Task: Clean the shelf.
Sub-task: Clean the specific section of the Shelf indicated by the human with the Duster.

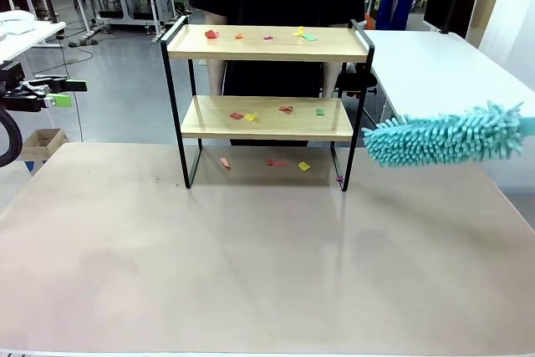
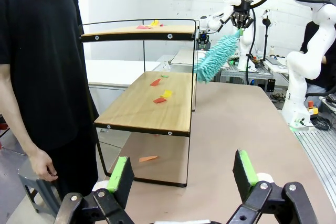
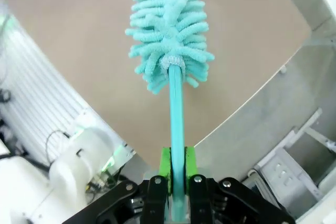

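The shelf (image 1: 267, 53) is standing upper-middle in the front view with paper scraps (image 1: 249, 115) lying on both boards, while the right gripper (image 3: 177, 167) is pinching the thin handle of the teal duster (image 1: 443, 135), its head hovering just right of the posts, and the left gripper (image 2: 184, 170) is waiting spread wide. A sweep is probably risking a snag on a black post, shoving the light rack or twisting the handle between the pads. The right wrist view is giving that pinch close up; the left wrist view, the person (image 2: 42, 66) standing alongside the boards.

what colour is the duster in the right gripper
Turquoise, head and handle alike; the duster shows best in the right wrist view.
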`<state>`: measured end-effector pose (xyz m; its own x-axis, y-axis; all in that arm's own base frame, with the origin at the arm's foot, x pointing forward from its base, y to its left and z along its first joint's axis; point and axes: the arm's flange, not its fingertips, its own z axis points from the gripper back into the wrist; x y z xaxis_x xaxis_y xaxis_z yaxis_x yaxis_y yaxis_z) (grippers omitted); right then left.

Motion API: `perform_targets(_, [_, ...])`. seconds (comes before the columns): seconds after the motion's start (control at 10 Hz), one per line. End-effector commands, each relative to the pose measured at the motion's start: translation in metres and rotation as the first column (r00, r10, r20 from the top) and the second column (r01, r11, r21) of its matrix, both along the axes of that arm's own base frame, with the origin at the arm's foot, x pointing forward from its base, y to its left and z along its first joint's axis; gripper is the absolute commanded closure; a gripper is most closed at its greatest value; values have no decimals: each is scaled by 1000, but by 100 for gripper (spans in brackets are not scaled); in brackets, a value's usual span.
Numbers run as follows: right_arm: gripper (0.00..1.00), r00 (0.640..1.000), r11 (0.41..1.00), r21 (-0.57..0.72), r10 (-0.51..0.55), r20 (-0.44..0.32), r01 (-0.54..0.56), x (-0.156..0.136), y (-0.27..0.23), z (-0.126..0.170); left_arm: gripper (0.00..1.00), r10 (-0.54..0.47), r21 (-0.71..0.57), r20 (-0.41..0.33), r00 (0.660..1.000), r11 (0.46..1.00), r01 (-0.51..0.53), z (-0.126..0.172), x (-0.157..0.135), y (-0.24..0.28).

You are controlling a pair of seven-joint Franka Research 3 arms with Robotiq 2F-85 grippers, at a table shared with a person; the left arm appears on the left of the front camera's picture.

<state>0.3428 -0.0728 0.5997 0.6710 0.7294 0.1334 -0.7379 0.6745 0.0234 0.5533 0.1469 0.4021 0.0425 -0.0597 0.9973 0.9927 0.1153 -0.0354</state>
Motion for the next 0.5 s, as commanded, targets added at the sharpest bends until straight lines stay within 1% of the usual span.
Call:
perform_targets(0.0, [87, 986, 986, -4, 166, -35, -166, -18, 1, -10, 0, 2, -1, 5, 1000, 1000, -2, 3, -1, 0])
perform_targets(0.1, [87, 962, 966, 14, 260, -86, -260, -26, 10, -23, 0, 2, -1, 5, 1000, 1000, -2, 3, -1, 0])
perform_targets(0.2, [87, 939, 947, 33, 321, -123, -319, -30, 21, -35, 0, 2, -1, 5, 1000, 1000, -2, 3, -1, 0])
perform_targets(0.4, [87, 895, 916, 79, 401, -198, -393, -33, 41, -57, 0, 2, -1, 5, 1000, 1000, -2, 3, -1, 0])
